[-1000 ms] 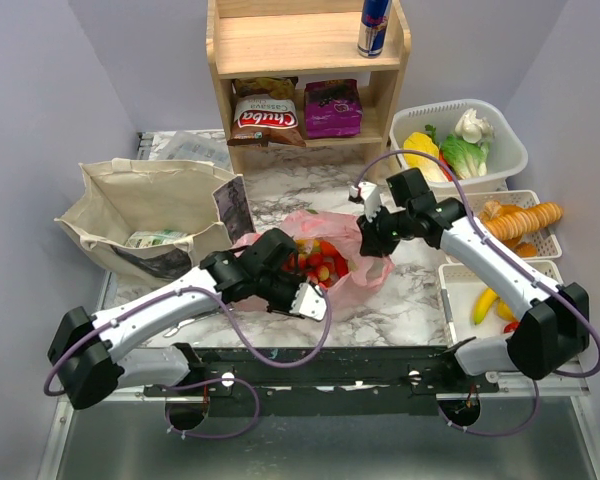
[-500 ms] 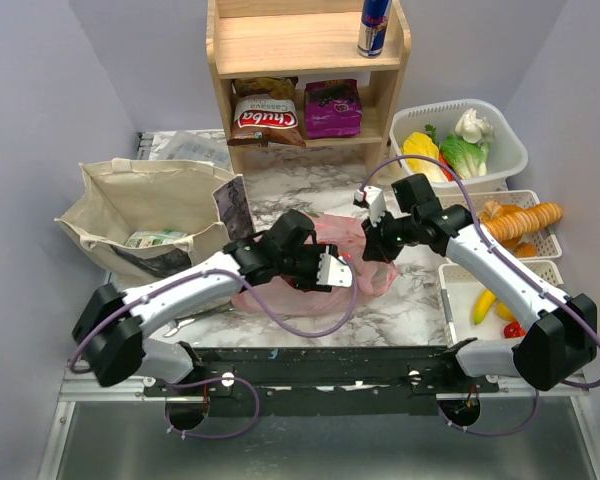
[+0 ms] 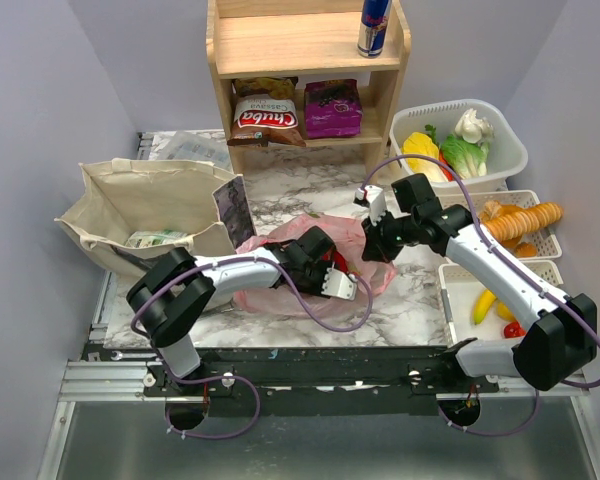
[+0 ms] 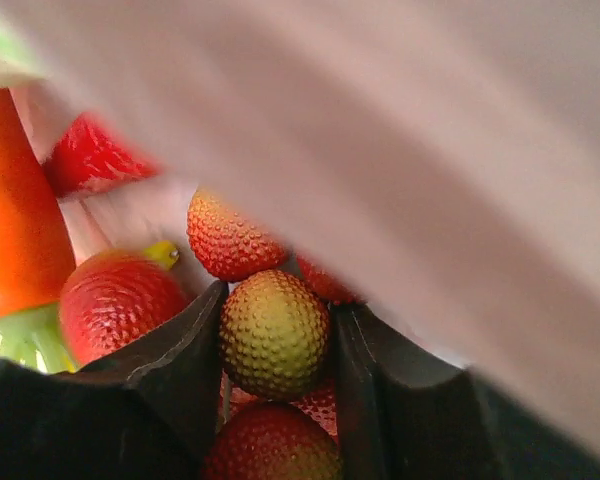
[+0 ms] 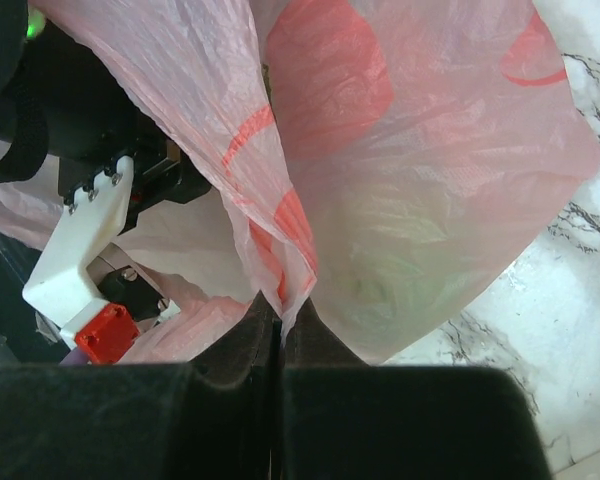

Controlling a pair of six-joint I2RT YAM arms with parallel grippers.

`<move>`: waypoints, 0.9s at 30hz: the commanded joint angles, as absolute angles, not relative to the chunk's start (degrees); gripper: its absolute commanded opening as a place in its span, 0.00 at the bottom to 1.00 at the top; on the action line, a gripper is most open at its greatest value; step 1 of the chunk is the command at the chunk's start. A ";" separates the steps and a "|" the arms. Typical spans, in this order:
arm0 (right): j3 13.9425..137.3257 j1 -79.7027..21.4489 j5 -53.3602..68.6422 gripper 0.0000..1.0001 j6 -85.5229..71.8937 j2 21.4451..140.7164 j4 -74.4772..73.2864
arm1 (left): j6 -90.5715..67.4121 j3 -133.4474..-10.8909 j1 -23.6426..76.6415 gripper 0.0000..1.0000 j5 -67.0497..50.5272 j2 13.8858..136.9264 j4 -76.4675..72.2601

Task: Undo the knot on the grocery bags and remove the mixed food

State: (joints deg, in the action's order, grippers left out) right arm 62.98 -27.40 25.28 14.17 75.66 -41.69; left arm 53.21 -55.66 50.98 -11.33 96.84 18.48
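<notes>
Precariously: left gripper jaws clasp yellowish strawberry, frame centre; round berry may slip. Right gripper pinches pink bag; pull may tear film.

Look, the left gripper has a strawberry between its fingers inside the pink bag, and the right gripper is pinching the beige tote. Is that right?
Not quite. The right gripper is pinching the pink bag, not the beige tote, which sits off to the left. The right wrist view shows it. The left gripper does have a strawberry between its fingers inside the pink bag.
</notes>
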 commanded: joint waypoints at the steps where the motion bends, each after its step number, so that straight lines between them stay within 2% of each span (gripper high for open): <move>1: 64.85 -27.51 25.06 0.01 14.30 76.35 -42.18 | 51.50 -57.58 51.06 0.12 -9.51 95.38 21.08; 3: 65.17 -27.51 25.05 0.01 14.31 76.46 -42.02 | 50.37 -58.03 51.09 0.00 -12.01 91.63 21.51; 8: 65.91 -27.51 24.94 0.01 14.02 76.55 -41.76 | 46.23 -60.82 50.80 0.00 -19.77 82.20 23.98; 14: 66.80 -27.51 23.56 0.01 11.65 76.35 -40.35 | 40.23 -64.44 47.89 0.00 -27.31 76.29 25.87; 16: 68.10 -27.53 22.94 0.05 10.27 76.38 -40.02 | 36.83 -66.51 45.46 0.00 -32.08 75.23 27.01; 18: 69.71 -27.51 22.67 0.13 9.14 76.13 -39.32 | 32.95 -69.10 42.82 0.00 -37.69 74.60 28.11; 20: 71.68 -27.52 22.98 0.26 8.35 75.73 -38.93 | 28.54 -71.04 40.27 0.00 -43.32 74.15 27.71; 21: 72.60 -27.52 23.67 0.38 8.43 75.26 -39.00 | 25.95 -71.69 39.41 0.00 -45.23 74.02 26.82; 22: 73.53 -27.51 24.70 0.56 8.41 74.67 -38.84 | 23.85 -72.33 38.68 0.00 -46.63 73.92 25.73; 23: 73.91 -27.51 25.81 0.71 8.71 73.71 -38.48 | 21.74 -72.93 38.29 0.00 -47.90 73.92 24.98; 24: 74.44 -27.51 26.98 0.80 9.72 73.04 -38.48 | 20.06 -73.66 38.12 0.00 -48.41 74.01 24.13; 27: 76.59 -27.49 28.29 0.88 11.92 71.23 -40.03 | 13.33 -75.38 38.11 0.00 -46.57 74.86 21.43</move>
